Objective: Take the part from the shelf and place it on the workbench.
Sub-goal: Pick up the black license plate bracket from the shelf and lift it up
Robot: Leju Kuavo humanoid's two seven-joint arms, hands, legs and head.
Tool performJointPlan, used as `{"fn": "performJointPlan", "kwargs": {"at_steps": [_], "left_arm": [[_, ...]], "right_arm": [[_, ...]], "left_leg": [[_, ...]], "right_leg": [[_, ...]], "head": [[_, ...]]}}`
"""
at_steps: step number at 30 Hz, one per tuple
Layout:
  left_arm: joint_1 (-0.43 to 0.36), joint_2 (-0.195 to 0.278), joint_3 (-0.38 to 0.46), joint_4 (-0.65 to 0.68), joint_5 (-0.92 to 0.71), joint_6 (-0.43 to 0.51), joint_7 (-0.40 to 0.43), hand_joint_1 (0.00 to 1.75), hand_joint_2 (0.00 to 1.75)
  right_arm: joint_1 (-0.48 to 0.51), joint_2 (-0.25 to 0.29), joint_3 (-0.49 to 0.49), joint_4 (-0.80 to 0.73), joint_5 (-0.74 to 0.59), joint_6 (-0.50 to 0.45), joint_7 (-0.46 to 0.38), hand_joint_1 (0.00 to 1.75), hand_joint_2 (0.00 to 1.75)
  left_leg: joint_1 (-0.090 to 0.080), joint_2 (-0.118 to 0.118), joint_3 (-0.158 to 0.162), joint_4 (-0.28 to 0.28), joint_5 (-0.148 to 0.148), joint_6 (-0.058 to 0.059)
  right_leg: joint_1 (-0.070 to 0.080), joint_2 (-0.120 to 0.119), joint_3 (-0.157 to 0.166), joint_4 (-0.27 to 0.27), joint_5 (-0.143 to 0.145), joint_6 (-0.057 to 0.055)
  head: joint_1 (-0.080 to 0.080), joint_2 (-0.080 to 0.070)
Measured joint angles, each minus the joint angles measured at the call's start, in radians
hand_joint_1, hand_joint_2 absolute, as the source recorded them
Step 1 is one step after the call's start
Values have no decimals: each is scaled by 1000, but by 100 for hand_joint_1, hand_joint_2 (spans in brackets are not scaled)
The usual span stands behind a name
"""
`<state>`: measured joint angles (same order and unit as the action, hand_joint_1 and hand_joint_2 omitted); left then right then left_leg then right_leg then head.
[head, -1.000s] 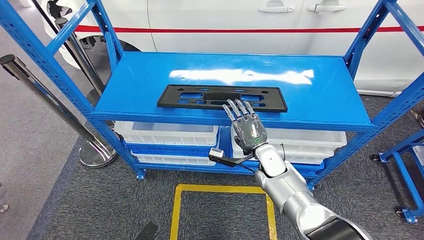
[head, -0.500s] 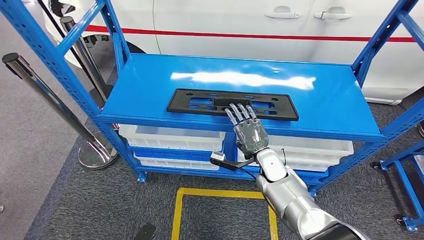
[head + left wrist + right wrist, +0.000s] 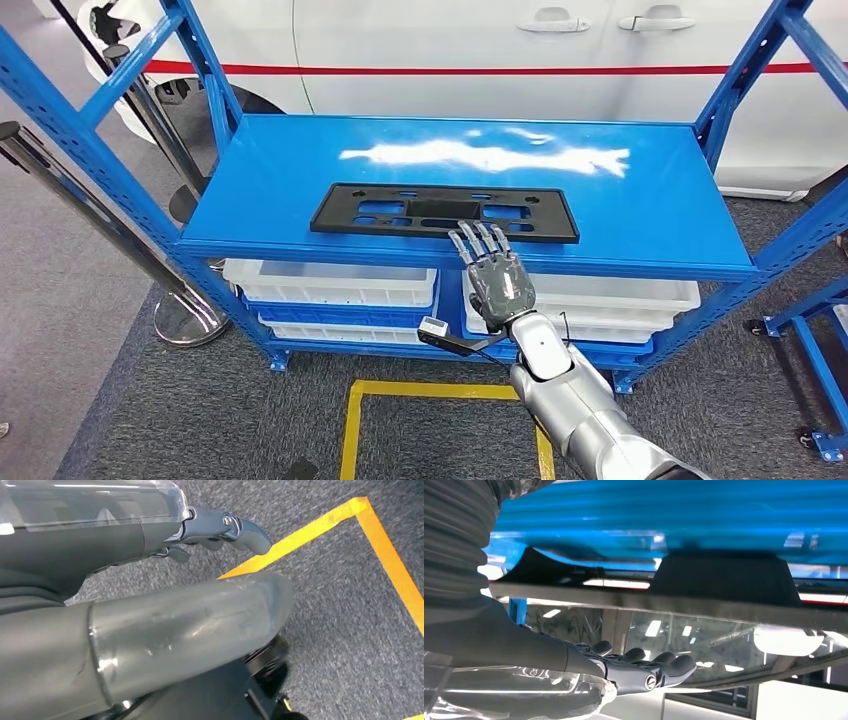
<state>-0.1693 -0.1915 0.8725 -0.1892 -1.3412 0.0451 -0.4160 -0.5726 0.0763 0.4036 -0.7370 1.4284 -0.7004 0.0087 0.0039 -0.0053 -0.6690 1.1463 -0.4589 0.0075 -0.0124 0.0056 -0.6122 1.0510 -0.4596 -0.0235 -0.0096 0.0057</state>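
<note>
Right hand (image 3: 497,275), fingers spread and holding nothing, has dropped slightly nearer; fingertips sit at near edge of black part (image 3: 445,212) on blue shelf (image 3: 640,205); left hand (image 3: 220,527) hangs empty, its fingers loosely apart.

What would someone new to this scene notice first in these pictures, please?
Probably the bright blue shelf, with a flat black part lying near the front edge of its top level. Next comes the silver arm reaching up from below, its right robot hand spread open, fingertips at the part's near edge. Behind the shelf stands a white car with a red stripe.
</note>
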Motion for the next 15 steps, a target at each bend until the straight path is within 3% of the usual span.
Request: {"fn": "performJointPlan", "kwargs": {"at_steps": [2,4,7,8,10,11,12,13,15], "left_arm": [[0,0,0,0,0,6,1,0,0],[2,0,-1,0,1,10,3,0,0],[7,-2,-2,0,4,12,5,0,0],[6,-2,-3,0,6,12,6,0,0],[6,-3,-4,0,7,12,6,0,0],[7,-4,-5,0,8,12,6,0,0],[8,-4,-6,0,8,12,6,0,0],[9,-4,-6,0,8,12,7,0,0],[10,-5,-7,0,9,12,7,0,0]], "right_arm": [[4,-1,0,-8,-1,0,0,0,175],[10,-2,-1,-17,-6,0,0,0,175],[21,-3,-10,-44,-10,0,0,0,175],[23,-3,-16,-53,-10,0,1,0,175],[31,-3,-28,-64,-11,0,1,0,175],[38,-3,-33,-68,-12,0,1,0,175],[45,-4,-37,-71,-12,0,1,0,175],[52,-5,-42,-77,-12,0,1,0,175],[57,-6,-57,-95,-13,0,-1,0,175]], "left_leg": [[-6,0,49,-99,28,12],[-11,-1,60,-120,22,18],[-3,0,79,-145,28,32],[0,1,86,-151,29,36],[-1,2,94,-151,22,43],[-2,1,97,-150,18,44],[-1,0,102,-148,13,43],[-1,-1,106,-145,7,42],[1,-3,115,-133,-10,35]], "right_leg": [[2,0,5,-2,-4,6],[1,0,7,-7,-4,17],[2,-1,1,18,-22,31],[2,-2,-19,59,-42,34],[0,-2,-86,183,-92,39],[-2,-2,-118,233,-103,41],[-3,-2,-136,253,-97,44],[-5,-3,-135,236,-71,45],[-9,-4,-89,119,4,46]], "head": [[0,0],[0,0],[0,0],[1,0],[1,0],[1,0],[1,0],[1,0],[1,0]]}}
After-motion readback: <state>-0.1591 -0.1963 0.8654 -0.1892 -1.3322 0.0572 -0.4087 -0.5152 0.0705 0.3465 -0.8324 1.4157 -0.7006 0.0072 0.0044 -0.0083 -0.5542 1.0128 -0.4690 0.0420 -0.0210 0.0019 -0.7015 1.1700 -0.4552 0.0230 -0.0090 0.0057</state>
